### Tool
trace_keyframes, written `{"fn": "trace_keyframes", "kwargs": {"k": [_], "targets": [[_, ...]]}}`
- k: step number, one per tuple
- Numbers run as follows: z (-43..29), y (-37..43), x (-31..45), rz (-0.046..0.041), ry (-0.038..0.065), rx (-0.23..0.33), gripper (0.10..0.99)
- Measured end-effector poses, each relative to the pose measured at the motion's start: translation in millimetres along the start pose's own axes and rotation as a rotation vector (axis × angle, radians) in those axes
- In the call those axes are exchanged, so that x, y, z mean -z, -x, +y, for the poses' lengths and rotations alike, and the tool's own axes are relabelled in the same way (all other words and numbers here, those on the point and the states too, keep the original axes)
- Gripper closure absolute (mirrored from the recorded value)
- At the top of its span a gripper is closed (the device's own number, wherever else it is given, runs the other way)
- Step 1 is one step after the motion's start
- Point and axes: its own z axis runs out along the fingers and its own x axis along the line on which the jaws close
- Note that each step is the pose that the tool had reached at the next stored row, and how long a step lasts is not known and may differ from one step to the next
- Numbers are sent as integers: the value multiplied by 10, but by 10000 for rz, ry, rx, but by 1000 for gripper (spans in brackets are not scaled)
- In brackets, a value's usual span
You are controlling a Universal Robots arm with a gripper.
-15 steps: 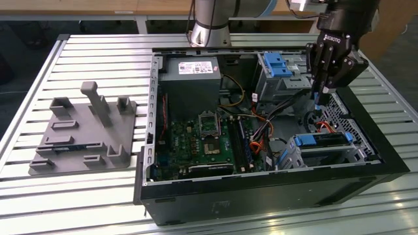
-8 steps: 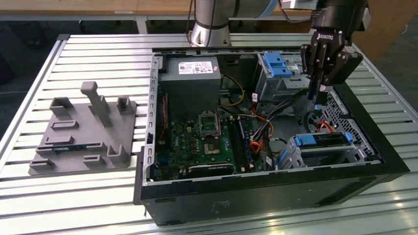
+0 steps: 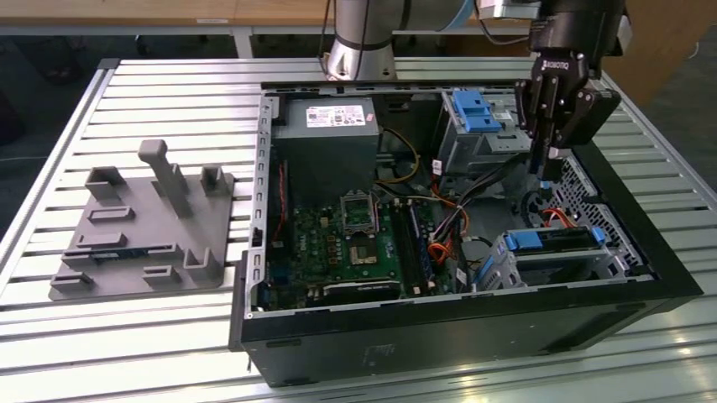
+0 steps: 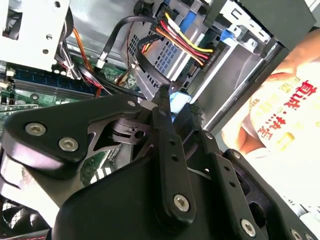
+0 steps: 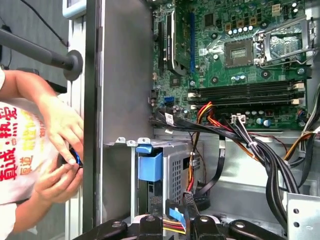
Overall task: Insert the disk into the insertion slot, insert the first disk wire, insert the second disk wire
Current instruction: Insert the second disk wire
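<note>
A: Right, found the gripper (image 3: pixel 545 175) yet?

B: Found, hanging inside the computer case (image 3: pixel 448 312), near the taller bay (image 3: pixel 459 147) and clear of the disk (image 3: pixel 555 241). Holding its fingers (image 4: pixel 162 107) pinched onto a small blue piece (image 4: pixel 179 102); probably a disk wire's plug, but cannot swear to it.

A: And the disk?

B: Already lying in the insertion slot (image 3: pixel 566 267), toward the exterior view's right, with blue carrier on show. Note a thin red cable (image 3: pixel 557 220) looped just behind; cannot tell whether plugged.

A: Then go gently. Keep the grip square on that piece, line it up with the socket before pushing, and press straight, never at a tilt. Stop pushing at any hard resistance instead of forcing.

B: Agreed. Mind the black, yellow and orange bundle (image 4: pixel 185 42) close by; avoid snagging it. Watch too for a person's hands (image 5: pixel 65 132) just outside the case wall.
</note>
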Motion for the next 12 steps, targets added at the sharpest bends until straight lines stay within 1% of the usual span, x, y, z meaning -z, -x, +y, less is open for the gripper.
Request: {"fn": "trace_keyframes", "kwargs": {"k": [1, 2, 3, 6, 7, 8, 12], "targets": [[4, 4, -4, 35, -9, -2, 784], [6, 10, -12, 44, -38, 15, 784], [6, 14, -19, 55, -84, 66, 784], [6, 26, -39, 81, -266, 297, 784], [6, 29, -44, 97, -304, 336, 784], [10, 31, -48, 104, -333, 355, 784], [31, 39, -65, 103, -387, 324, 784]]}}
